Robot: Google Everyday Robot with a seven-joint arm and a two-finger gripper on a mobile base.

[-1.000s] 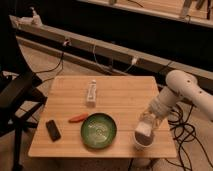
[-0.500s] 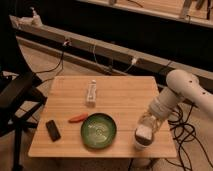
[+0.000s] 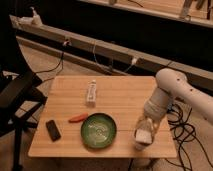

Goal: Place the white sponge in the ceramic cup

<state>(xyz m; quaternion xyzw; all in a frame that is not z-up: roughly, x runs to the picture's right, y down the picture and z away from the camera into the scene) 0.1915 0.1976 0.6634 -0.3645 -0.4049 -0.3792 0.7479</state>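
My gripper (image 3: 143,131) points down over the front right part of the wooden table (image 3: 120,95), at the end of the white arm (image 3: 172,92). A pale whitish shape (image 3: 142,137) sits right at the gripper's tip, close to the table's front edge. I cannot tell whether it is the white sponge, the ceramic cup, or one on the other. Neither shows as a separate thing anywhere else on the table.
A wide green bowl (image 3: 98,130) stands just left of the gripper. An orange piece (image 3: 78,118) and a black block (image 3: 53,129) lie further left. A long white tube (image 3: 91,92) lies mid-table. Cables hang at the right, and a black chair stands at the left.
The gripper has shifted only slightly over the same spot at the front right. Nothing else on the table has moved.
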